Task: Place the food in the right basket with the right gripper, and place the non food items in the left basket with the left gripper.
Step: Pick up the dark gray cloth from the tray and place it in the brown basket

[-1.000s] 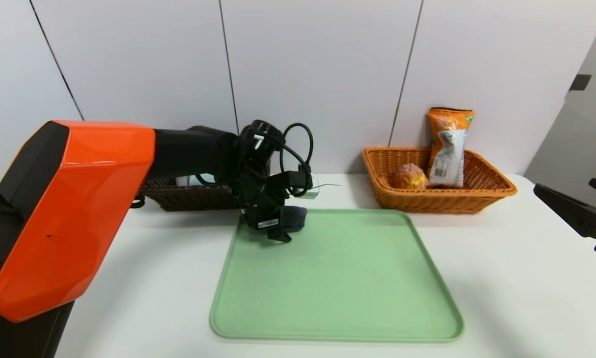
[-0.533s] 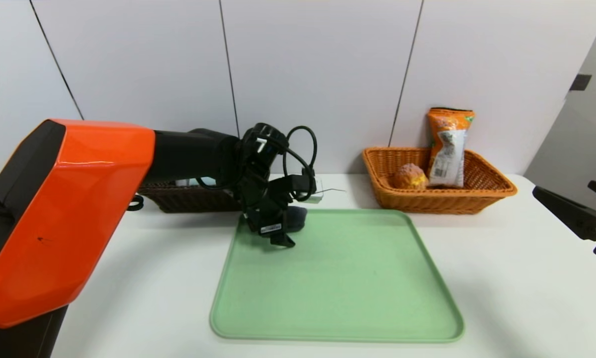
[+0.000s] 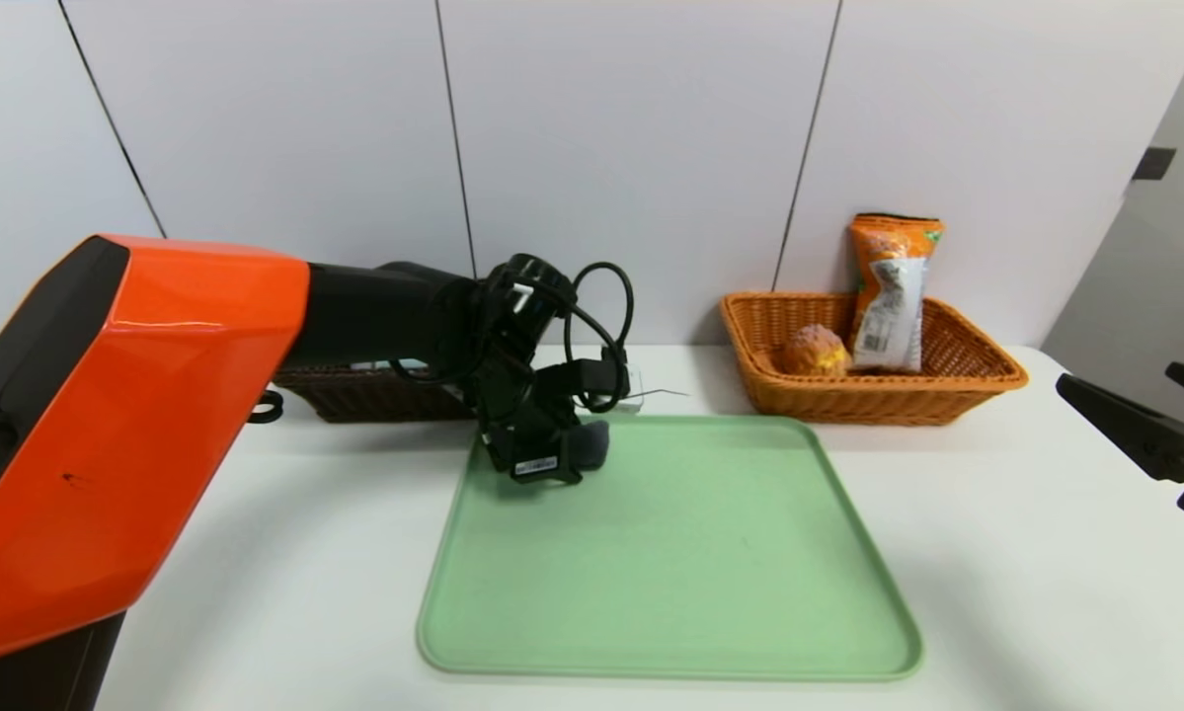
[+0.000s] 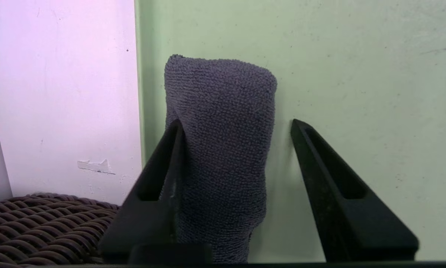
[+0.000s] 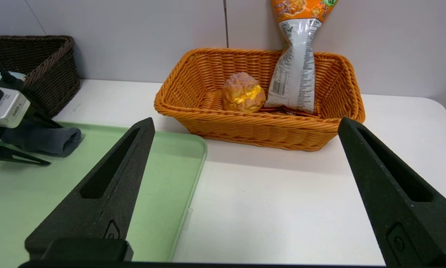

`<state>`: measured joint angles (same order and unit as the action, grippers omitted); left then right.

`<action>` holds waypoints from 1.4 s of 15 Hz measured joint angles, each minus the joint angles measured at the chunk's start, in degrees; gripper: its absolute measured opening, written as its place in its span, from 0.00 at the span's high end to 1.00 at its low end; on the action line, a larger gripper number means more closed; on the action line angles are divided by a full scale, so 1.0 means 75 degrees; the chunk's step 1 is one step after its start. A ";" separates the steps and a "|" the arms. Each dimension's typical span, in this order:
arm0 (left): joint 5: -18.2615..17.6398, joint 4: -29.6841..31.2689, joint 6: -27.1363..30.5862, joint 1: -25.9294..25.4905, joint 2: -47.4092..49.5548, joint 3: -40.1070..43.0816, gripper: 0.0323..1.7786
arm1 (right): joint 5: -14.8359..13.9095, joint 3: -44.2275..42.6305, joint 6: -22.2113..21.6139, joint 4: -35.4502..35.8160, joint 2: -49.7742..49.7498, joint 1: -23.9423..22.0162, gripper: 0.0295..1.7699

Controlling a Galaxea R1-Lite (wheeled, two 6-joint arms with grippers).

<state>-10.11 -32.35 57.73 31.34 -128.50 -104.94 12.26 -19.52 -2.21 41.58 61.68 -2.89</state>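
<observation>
The left gripper (image 4: 234, 124) straddled the rolled dark grey terry cloth (image 4: 223, 149) at the far-left corner of the flat green plastic tray (image 4: 356, 74). Its jaws were half spread: one finger touched the roll, the other stood just clear. The roll's long axis ran straight ahead between them.

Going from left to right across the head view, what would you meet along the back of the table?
Dark brown wicker basket → left gripper around the rolled dark grey cloth → bun → orange snack packet → right gripper.
</observation>
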 joint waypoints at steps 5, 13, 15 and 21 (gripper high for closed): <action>0.0000 0.0008 -0.0007 0.0065 0.0158 0.0037 0.89 | 0.0039 0.0008 0.0002 0.0000 -0.0007 0.0011 0.04; -0.0016 0.0496 -0.2422 0.0592 0.1695 -0.0985 0.89 | 0.0054 0.0244 0.0023 0.0015 -0.0033 0.0033 0.04; 0.0096 0.1504 -0.3462 0.0510 0.2133 -0.0811 0.89 | 0.0054 0.0296 0.0034 0.0046 -0.0052 0.0034 0.04; 0.1954 0.5930 -0.6123 -0.0515 0.2830 0.1507 0.89 | 0.0026 0.0262 0.0063 0.0046 -0.0148 0.0041 0.04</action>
<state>4.55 12.12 11.81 27.48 -107.28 -93.64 12.46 -17.55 -1.73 41.92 60.58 -2.58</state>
